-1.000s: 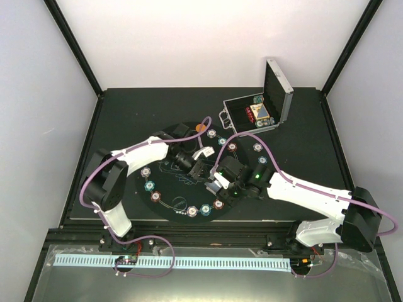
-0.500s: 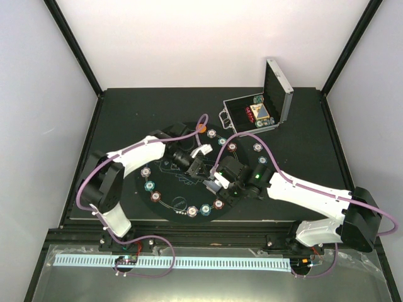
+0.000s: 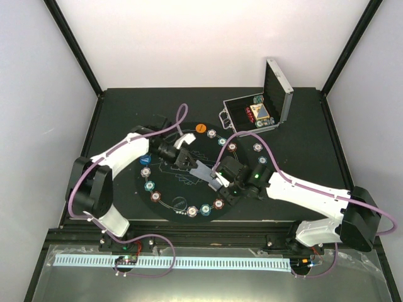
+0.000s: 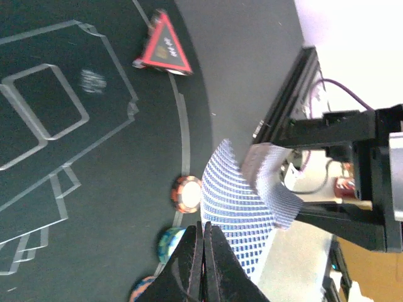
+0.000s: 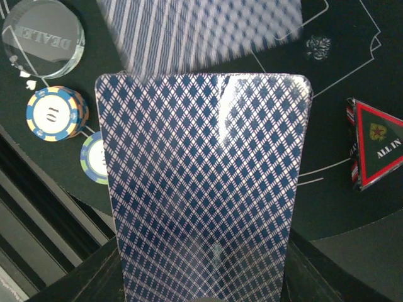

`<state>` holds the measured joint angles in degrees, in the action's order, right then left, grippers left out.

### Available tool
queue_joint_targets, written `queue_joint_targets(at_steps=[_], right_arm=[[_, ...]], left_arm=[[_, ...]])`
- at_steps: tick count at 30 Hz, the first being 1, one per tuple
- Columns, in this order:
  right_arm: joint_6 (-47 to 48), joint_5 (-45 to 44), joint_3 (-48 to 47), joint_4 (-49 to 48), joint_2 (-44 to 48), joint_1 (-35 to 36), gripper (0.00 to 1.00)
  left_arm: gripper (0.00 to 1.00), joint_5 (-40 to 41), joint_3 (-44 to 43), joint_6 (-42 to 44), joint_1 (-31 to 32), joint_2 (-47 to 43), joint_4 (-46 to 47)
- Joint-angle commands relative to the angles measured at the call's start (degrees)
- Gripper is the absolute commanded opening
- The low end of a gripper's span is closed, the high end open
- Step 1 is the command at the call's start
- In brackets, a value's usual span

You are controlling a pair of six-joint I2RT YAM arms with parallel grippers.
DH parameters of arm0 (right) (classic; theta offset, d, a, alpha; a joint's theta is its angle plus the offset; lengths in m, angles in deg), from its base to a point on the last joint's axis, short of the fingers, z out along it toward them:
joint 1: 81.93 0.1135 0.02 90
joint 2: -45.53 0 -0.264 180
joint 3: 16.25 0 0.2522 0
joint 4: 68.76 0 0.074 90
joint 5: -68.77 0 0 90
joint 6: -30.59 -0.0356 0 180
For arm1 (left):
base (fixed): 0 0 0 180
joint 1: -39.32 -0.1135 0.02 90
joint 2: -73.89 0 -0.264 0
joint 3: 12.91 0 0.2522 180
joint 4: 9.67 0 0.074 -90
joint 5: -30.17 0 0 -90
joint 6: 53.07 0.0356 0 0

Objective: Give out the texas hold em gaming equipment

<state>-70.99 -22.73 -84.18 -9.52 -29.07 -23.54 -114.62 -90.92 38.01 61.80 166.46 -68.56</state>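
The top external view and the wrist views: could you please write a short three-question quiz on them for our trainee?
1. True or false: the silver case stands closed.
2. What does the right hand hold? A a single die; B a card deck; C a pen.
3. Fill in: the clear disc beside the "10" chip reads ____.
Key: 1 false, its lid is up; 2 B; 3 DEALER.

light bright, even | left wrist background overexposed | upper card [image 5: 201, 31] blurred
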Motion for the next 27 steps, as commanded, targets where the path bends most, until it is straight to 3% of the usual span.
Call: queue_joint_targets(at_steps=[1,4,11,19,27], right_arm=[[-2.2,-3.3,-0.1,0.0,-0.1,-0.9,0.53],[-2.8,-4.2,-0.1,0.2,0.5,-2.2,0.53],[-4.8,-7.0,0.0,0.1,1.9,-9.0,0.53],[-5.1,-6.9,0.8,-1.4,4.7,-20.2,0.53],[-4.3,-5.5,0.8,-1.7,5.1,-23.5,0.53]], left_arm=[[0.02,5.5,-0.6,3.5,-5.3,-1.7,-1.6],[0.02,8.8,-2.2,5.7,-8.4,-1.7,-2.5],[0.01,20.8,-11.1,14.8,-8.9,3.8,-8.0],[0.02,26.5,-25.5,25.6,-7.3,16.2,-16.9],[0.02,31.9,-42.8,31.0,-5.6,31.9,-25.0]])
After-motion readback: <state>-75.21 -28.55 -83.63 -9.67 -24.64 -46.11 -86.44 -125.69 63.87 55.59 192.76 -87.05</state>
